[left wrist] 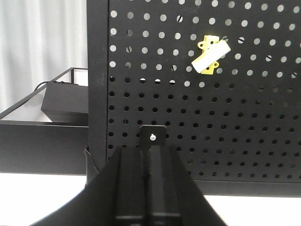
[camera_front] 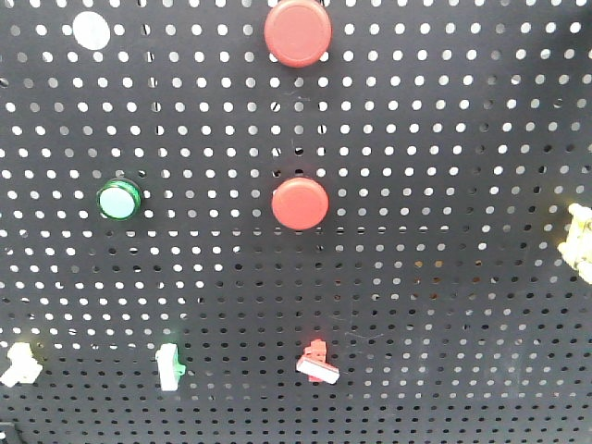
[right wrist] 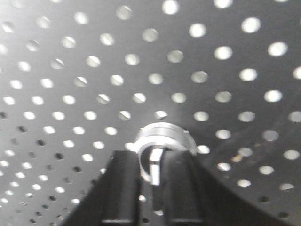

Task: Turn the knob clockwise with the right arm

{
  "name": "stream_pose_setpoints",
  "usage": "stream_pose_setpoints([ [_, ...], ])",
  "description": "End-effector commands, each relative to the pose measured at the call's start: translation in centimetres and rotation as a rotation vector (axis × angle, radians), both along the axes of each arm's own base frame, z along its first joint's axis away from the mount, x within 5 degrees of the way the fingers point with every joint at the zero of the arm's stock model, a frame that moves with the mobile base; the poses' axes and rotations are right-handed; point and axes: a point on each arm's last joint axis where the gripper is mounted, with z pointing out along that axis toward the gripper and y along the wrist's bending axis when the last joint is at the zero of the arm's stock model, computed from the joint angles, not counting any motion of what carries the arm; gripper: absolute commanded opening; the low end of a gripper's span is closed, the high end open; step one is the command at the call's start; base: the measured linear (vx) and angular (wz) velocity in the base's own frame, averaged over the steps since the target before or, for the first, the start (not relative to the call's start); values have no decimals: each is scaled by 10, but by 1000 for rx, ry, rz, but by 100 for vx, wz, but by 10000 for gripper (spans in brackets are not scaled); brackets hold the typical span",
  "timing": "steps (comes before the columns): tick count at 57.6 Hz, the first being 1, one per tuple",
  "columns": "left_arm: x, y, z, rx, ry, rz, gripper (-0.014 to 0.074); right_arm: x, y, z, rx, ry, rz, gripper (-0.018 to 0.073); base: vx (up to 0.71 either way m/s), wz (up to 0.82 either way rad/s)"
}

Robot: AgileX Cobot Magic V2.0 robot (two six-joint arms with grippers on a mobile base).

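Note:
The knob [right wrist: 162, 139] is a silver metal ring with a flat blade sticking out of the black pegboard [right wrist: 94, 56]; it shows only in the blurred right wrist view. My right gripper [right wrist: 151, 157] has a black finger on each side of the blade, shut on it. In the left wrist view my left gripper [left wrist: 154, 149] is shut with nothing held. It points at a small black plate with a screw [left wrist: 153, 137] low on the pegboard. Neither gripper appears in the front view.
The front view shows two red round buttons [camera_front: 297, 32] [camera_front: 300, 203], a green button [camera_front: 119, 200], a white toggle [camera_front: 169, 366] and a red toggle [camera_front: 317, 363] on the board. A yellow switch [left wrist: 210, 56] is above my left gripper, a black box [left wrist: 63, 101] to its left.

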Motion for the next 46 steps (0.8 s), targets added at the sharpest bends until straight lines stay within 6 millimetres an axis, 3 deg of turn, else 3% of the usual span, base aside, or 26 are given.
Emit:
stream_pose_setpoints([
  [1, 0, 1, 3, -20, -68, 11, -6, -27, -7, 21, -31, -138, -36, 243, 0, 0],
  [6, 0, 1, 3, -20, -68, 11, -6, -43, -12, 20, -101, -120, -65, 176, 0, 0],
  [14, 0, 1, 3, -20, -68, 11, -6, -70, -22, 16, -236, -72, -145, -9, 0, 0],
  [24, 0, 1, 3, -20, -68, 11, -6, -104, -34, 5, -535, -137, -261, -15, 0, 0],
  [30, 0, 1, 3, -20, -68, 11, -6, -120, -35, -20, -725, -218, -296, -11, 0, 0],
  [35, 0, 1, 3, -20, -68, 11, -6, -123, -34, -47, -786, -284, -306, -10, 0, 0],
  [46, 0, 1, 3, -20, -68, 11, -6, -99, -25, -109, -840, -366, -294, -9, 0, 0],
])
